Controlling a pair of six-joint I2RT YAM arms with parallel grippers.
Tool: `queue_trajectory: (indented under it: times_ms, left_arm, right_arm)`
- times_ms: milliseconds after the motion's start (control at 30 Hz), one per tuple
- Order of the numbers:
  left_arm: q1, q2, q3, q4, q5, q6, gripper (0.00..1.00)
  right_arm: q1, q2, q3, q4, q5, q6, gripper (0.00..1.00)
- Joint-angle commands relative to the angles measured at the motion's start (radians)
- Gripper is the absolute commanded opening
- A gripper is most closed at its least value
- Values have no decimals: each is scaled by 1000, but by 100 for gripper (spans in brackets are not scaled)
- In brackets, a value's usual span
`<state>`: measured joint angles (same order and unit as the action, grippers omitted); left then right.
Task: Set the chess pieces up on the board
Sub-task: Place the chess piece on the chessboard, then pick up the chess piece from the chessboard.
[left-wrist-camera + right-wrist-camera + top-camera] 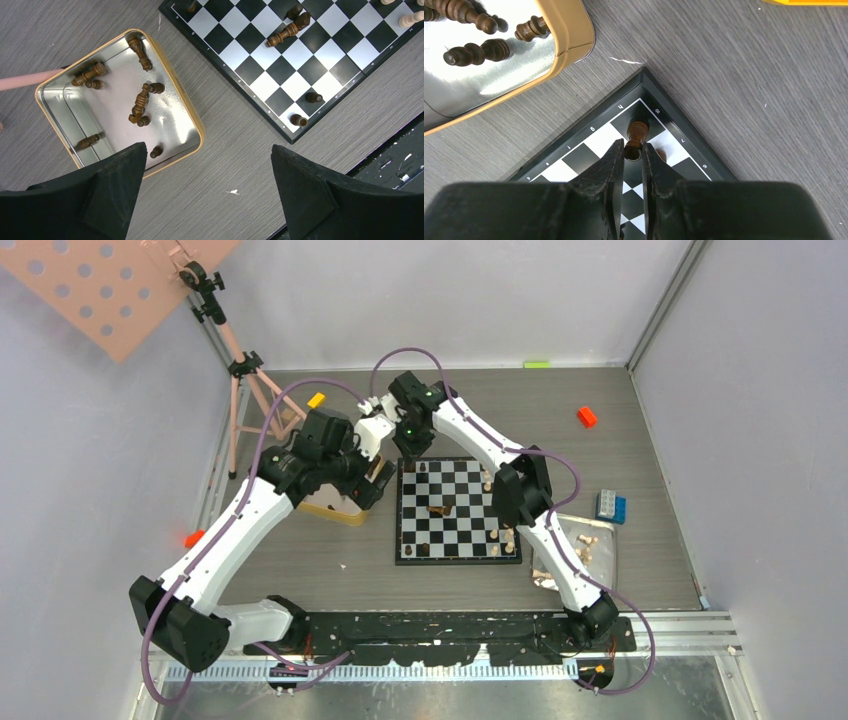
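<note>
The board lies mid-table. My right gripper is at its far left corner. In the right wrist view the right gripper is shut on a dark brown chess piece that stands upright on the black corner square of the board. Another dark piece stands right beside it. My left gripper is open and empty above bare table, between the gold tin and the board. Several dark pieces lie in the tin. A dark piece lies toppled mid-board.
Two dark pawns stand at the board's near left corner, and pale pieces along its right edge. A silver tray with pale pieces is on the right, with a blue brick behind it. A tripod stands far left.
</note>
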<state>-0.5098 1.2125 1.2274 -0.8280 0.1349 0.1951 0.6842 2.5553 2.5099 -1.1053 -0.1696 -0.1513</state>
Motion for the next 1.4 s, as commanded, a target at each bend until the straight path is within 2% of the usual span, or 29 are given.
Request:
queue_trajectory:
  times_ms: [0, 33, 100, 300, 433, 567, 733, 967, 1200, 1367]
  left_arm:
    - [5, -28, 30, 7, 14, 8, 99]
    - [5, -28, 30, 6, 14, 8, 99]
    - [5, -28, 30, 7, 14, 9, 99]
    - [5, -31, 27, 12, 13, 10, 99]
    - [5, -35, 25, 13, 13, 10, 99]
    - [5, -39, 14, 17, 23, 24, 99]
    - [-15, -10, -23, 9, 122, 74, 99]
    - [-99, 57, -85, 79, 218, 111, 94]
    - [-187, 204, -45, 209, 211, 102, 89]
    - [-225, 366, 37, 254, 213, 143, 80]
  right_arm:
    - [9, 3, 50, 8, 10, -4, 25]
    - [9, 0, 50, 8, 10, -4, 27]
    - [9, -11, 50, 7, 18, -4, 41]
    - [8, -101, 38, 13, 26, 3, 68]
    - [6, -216, -49, 41, 25, 1, 75]
    - [-1, -346, -180, 58, 32, -15, 76]
    - [-31, -504, -358, 64, 66, -44, 75]
    - [-156, -724, -667, 133, 31, -42, 72]
    - [-312, -918, -953, 216, -67, -56, 69]
    - [-397, -1066, -1124, 305, -126, -76, 66]
